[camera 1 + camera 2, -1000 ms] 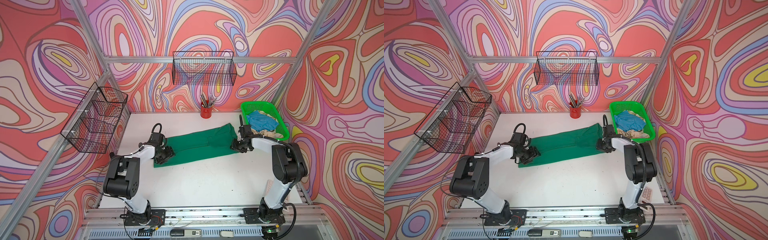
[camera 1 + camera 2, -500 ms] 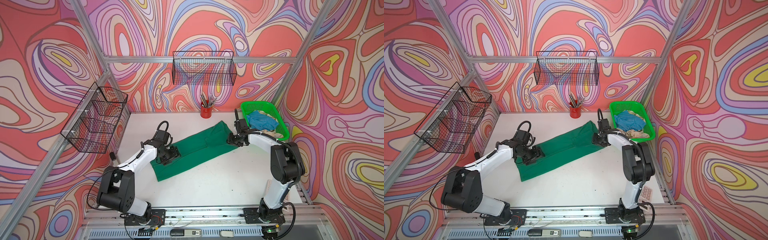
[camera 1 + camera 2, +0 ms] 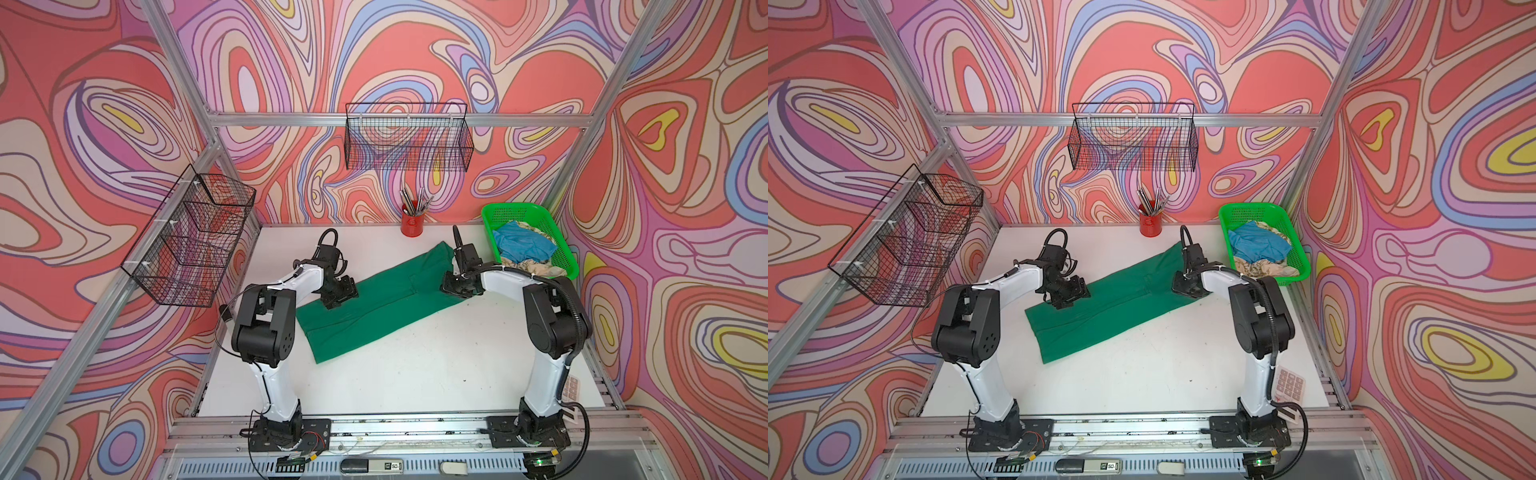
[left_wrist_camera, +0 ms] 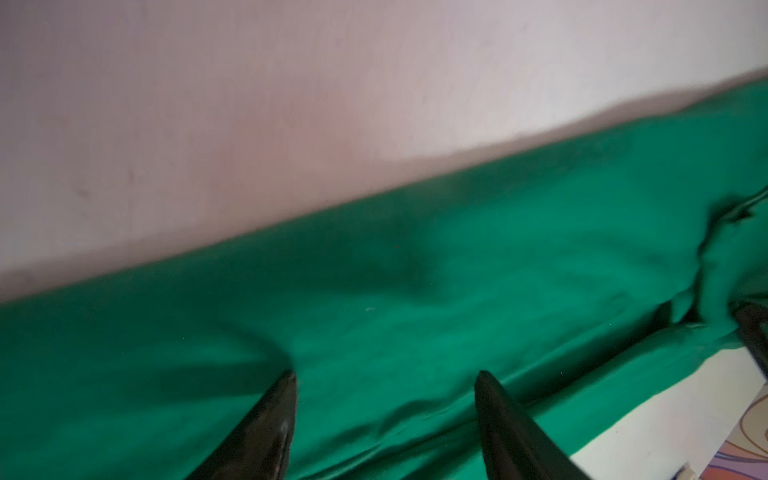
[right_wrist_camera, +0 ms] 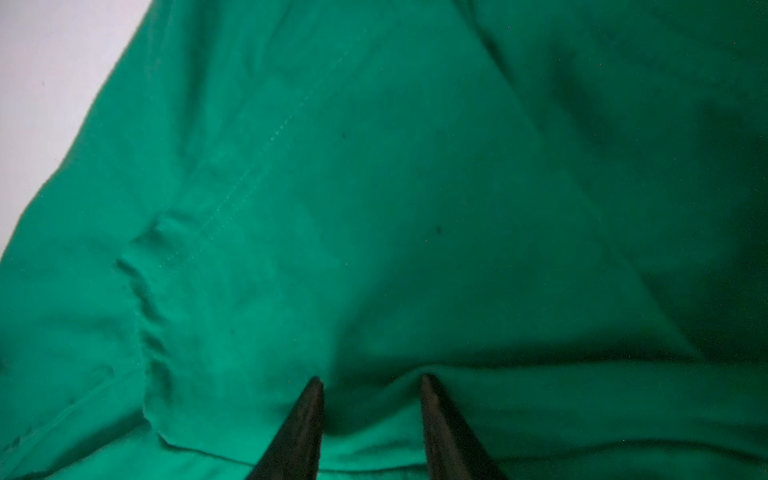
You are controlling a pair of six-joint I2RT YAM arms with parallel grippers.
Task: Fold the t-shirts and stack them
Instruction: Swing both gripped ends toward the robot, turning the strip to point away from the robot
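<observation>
Jaws' gaps over green tee: clear at wrists, unclear overhead.

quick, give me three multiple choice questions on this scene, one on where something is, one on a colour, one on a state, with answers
1. Where is the light blue t-shirt?
A) in the green basket
B) on the floor
C) in a drawer

2. What colour is the cup at the back of the table?
A) blue
B) red
C) yellow

3. How does the dark green t-shirt lie?
A) crumpled in a heap
B) hanging on a hook
C) folded into a long strip, flat on the table

Answers:
1 A, both top views show it bunched inside the basket.
2 B, the cup is plainly red in both top views.
3 C, it lies slantwise as one long flat strip.
</observation>
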